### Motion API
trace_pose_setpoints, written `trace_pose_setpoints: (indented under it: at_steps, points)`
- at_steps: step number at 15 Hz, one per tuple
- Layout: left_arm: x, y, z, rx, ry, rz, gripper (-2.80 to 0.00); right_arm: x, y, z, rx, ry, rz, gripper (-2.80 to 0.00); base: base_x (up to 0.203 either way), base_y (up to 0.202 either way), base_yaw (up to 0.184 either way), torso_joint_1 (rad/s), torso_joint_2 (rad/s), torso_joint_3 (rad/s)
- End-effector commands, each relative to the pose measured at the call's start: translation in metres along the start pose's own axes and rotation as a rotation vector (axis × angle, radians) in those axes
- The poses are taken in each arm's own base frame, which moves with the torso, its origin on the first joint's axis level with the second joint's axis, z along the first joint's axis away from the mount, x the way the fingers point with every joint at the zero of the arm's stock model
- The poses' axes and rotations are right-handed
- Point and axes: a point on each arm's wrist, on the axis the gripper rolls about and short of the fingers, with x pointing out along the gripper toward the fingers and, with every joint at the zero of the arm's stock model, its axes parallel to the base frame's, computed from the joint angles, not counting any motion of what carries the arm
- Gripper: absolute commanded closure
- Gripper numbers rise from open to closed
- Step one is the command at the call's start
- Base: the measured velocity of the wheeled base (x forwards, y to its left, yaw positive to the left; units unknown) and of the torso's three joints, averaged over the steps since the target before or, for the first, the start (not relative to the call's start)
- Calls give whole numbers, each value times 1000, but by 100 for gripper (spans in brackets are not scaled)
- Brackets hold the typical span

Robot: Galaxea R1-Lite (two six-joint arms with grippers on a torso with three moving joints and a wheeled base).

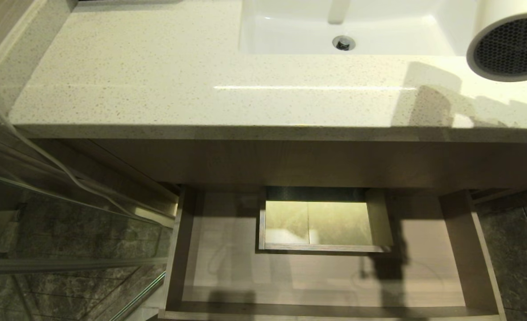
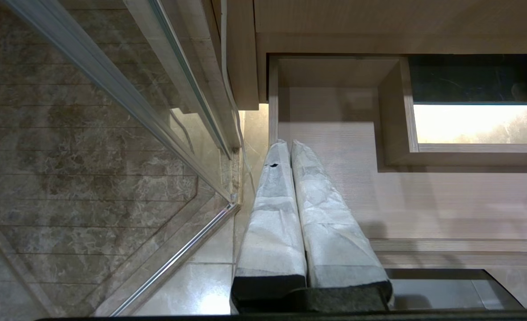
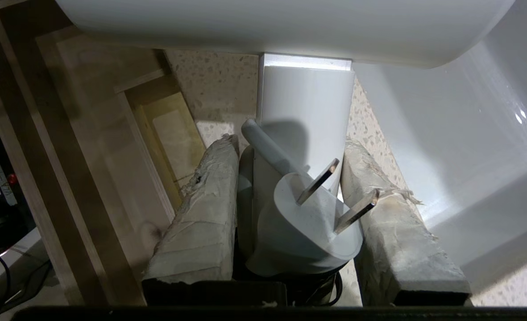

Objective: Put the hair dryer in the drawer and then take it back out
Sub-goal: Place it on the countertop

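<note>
while the hair dryer hangs over the far right of the countertop, these lines apply:

right gripper: the right gripper is clenched on the dryer's white handle, one padded finger on each side; the plug and a loop of cord are bunched between the fingers near the wrist.

hair dryer: held in the air at the right edge of the head view, its mesh end facing the camera, just right of the sink and well apart from the drawer.

drawer: the drawer stands pulled open below the counter's near edge, bare inside but for the boxed cutout at its far middle.

step, as i judge it: carrying the dryer toward the drawer, or away from it; i cannot tell which.

how to do it well: keep the grasp firm, stay clear of the counter's near edge while lowering, aim for a flat, open spot wherever it is to go down, and mind the loose plug.

left gripper: the left gripper is parked low by the drawer's left wall, fingers pressed together, grasping nothing.
</note>
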Motion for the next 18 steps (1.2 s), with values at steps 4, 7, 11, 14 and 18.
trace_pose_setpoints:
  at_steps: [4, 7, 11, 14, 18]
  points:
    - [0, 0, 0, -1, 0, -1, 0, 41, -16, -12, -29, -61, 69, 0, 0, 0, 0, 0, 0, 0]
    - [0, 0, 0, -1, 0, 1, 0, 49, -18, -17, -22, -61, 89, 0, 0, 0, 0, 0, 0, 0]
    - [0, 0, 0, -1, 0, 1, 0, 58, -18, -21, -6, -62, 119, 0, 0, 0, 0, 0, 0, 0]
    - [0, 0, 0, -1, 1, 0, 0, 63, -19, -23, -7, -62, 125, -280, 0, 0, 0, 0, 0, 0]
    - [0, 0, 0, -1, 0, 1, 0, 58, -18, -19, -19, -62, 112, -280, 0, 0, 0, 0, 0, 0]
